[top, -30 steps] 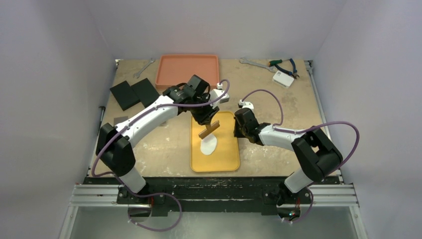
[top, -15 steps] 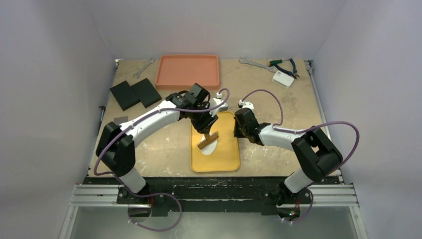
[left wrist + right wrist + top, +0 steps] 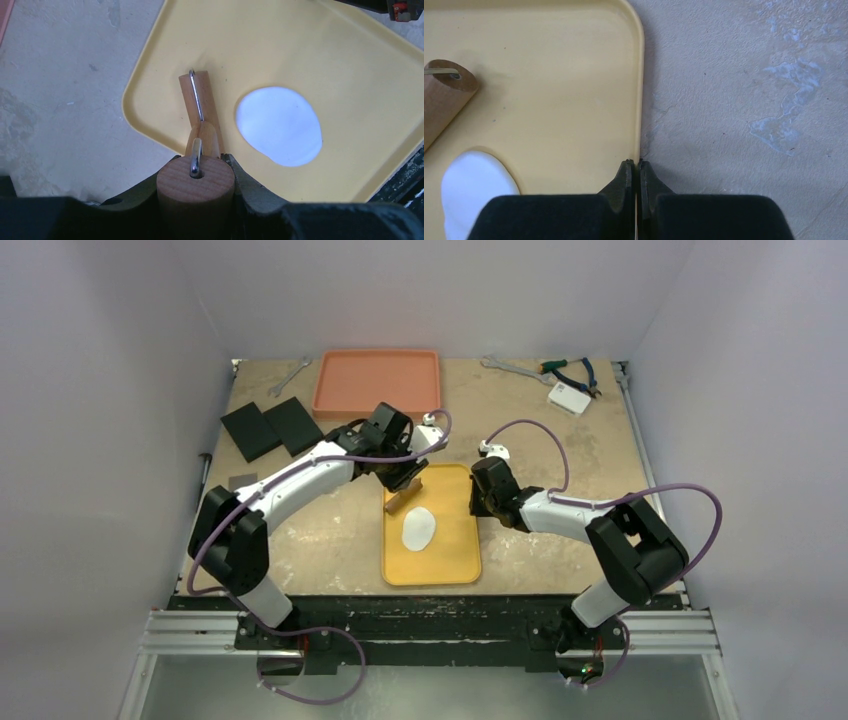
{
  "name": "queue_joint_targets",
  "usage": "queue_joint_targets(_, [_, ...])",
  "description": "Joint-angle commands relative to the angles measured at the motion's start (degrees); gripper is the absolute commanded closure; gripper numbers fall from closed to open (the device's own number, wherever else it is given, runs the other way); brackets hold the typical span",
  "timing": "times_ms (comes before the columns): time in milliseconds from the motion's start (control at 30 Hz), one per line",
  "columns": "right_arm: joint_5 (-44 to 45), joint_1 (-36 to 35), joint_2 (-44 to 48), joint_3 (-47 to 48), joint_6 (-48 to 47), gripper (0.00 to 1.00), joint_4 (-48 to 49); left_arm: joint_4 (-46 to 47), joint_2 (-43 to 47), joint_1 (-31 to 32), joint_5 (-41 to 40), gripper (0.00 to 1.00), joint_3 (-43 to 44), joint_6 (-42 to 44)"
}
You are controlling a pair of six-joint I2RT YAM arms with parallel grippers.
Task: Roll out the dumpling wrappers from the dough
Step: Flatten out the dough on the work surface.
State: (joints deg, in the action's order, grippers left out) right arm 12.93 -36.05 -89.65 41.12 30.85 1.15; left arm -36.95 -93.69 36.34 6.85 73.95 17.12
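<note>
Overhead, I see worn, stained table [image 3: 320, 530]. Salmon-pink tray [image 3: 377, 383] at far edge. Spanner [image 3: 288, 377] just left of it, lying diagonal. Black square pad [image 3: 250, 431] and second black pad [image 3: 292, 424] side by side, far left; touching or not, I can't tell. Small grey plate [image 3: 243, 481] near left edge. Far right: second spanner [image 3: 505, 365], pliers [image 3: 575, 370] with blue-green handles beside it, white box [image 3: 568, 397] just nearer me. Right wrist view: pale dried smears [image 3: 784, 125] on tabletop.

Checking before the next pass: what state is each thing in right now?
dough: flattened oval, lying on the yellow tray.
rolling pin: gripped, roller beside the dough, not touching it.
left gripper: jaws shut on the rolling pin's handle.
right gripper: jaws shut at the tray's rim.
</note>
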Motion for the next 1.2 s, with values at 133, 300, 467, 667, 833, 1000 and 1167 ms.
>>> queue_joint_targets(133, [0.27, -0.16, -0.41, 0.00, -1.50, 1.00, -1.06, -6.61, 1.51, -1.25, 1.33, 1.00, 7.73, 0.27])
queue_joint_targets(300, [0.38, -0.12, -0.67, 0.14, -1.50, 1.00, -1.06, -10.09, 3.37, 3.56, 8.54, 1.00, 9.31, -1.74])
queue_joint_targets(467, [0.41, -0.16, -0.84, 0.21, -1.50, 1.00, -1.06, -10.58, 2.05, 3.65, 10.54, 1.00, 7.47, -2.52])
queue_joint_targets(667, [0.35, -0.16, -0.57, 0.10, -1.41, 1.00, -1.06, -8.90, -0.72, 3.59, 8.65, 1.00, 4.85, -2.24])
queue_joint_targets(833, [0.35, -0.16, -0.27, -0.15, -1.40, 1.00, -1.06, -8.15, -3.12, 3.56, 5.46, 1.00, 1.80, -1.31])
queue_joint_targets(1000, [0.17, -0.15, -0.48, 0.02, -1.45, 1.00, -1.06, -6.89, -3.18, 2.95, 1.18, 1.00, 0.94, 0.04])
queue_joint_targets(1167, [0.18, -0.14, -0.26, -0.09, -1.58, 1.00, -1.06, -5.66, -3.06, 1.18, -3.40, 1.00, 1.17, 1.92])
